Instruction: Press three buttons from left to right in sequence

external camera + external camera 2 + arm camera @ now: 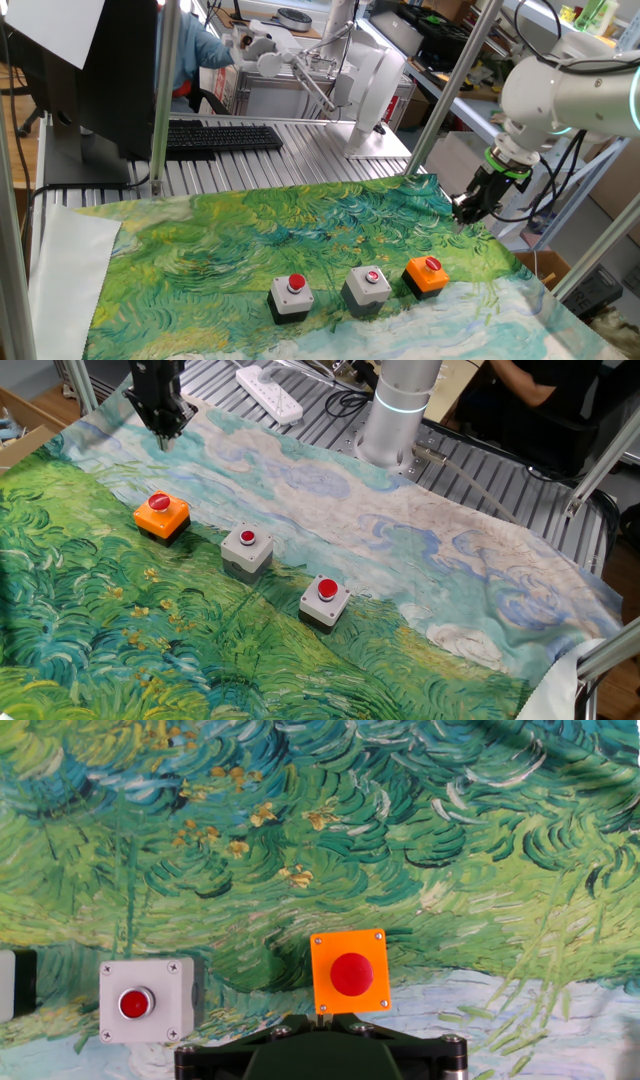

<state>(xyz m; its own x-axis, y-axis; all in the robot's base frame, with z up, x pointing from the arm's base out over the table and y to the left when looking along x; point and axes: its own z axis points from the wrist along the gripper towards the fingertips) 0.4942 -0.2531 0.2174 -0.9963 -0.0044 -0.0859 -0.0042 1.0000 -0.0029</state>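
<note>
High above the orange button [427,274], downward-pointing fingers [467,210], spread indiscernible.

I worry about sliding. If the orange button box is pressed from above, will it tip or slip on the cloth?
The orange button box looks squat and flat-based, so it probably will not tip. It sits loose on the painted cloth, so an off-center push might shift it.

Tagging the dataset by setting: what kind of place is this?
Most likely a robotics lab workbench. An aluminium-slat table carries a keyboard and power strip, with metal shelving behind, and the robot arm works over a painted cloth.
</note>
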